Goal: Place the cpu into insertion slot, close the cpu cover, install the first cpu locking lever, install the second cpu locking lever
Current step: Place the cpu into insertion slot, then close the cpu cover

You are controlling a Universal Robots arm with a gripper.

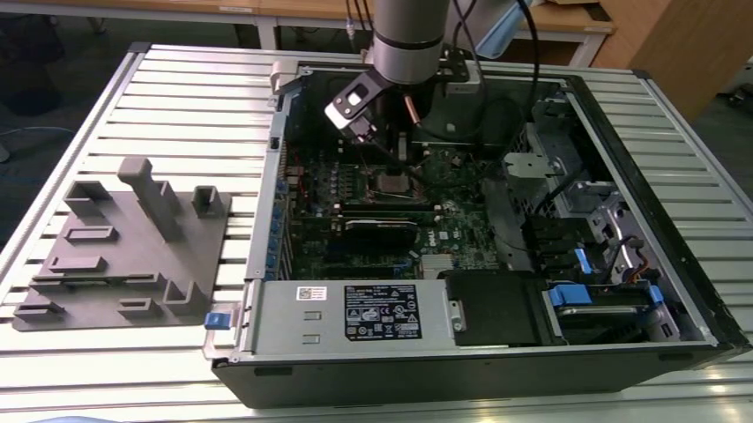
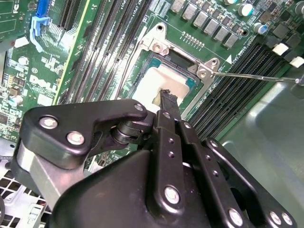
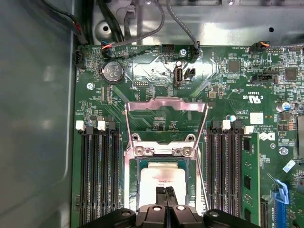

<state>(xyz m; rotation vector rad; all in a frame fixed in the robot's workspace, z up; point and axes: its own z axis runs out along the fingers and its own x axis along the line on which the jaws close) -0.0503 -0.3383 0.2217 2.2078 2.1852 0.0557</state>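
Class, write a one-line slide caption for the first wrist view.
Shut claw over the cpu lying in the insertion slot, cpu cover open.

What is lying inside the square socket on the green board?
A flat chip with a pale metal top lies in the socket. The shut fingers stand over its middle and hide that part. The socket's floor under the chip cannot be seen.

Exterior view: bright overhead light, slatted counter (image 1: 153, 88) washed pale w/ glare; case (image 1: 471, 381) interior much darker. First wrist view: hot reflection on motherboard (image 3: 156, 71). Gripper (image 2: 167, 97) links glossy in second wrist view.
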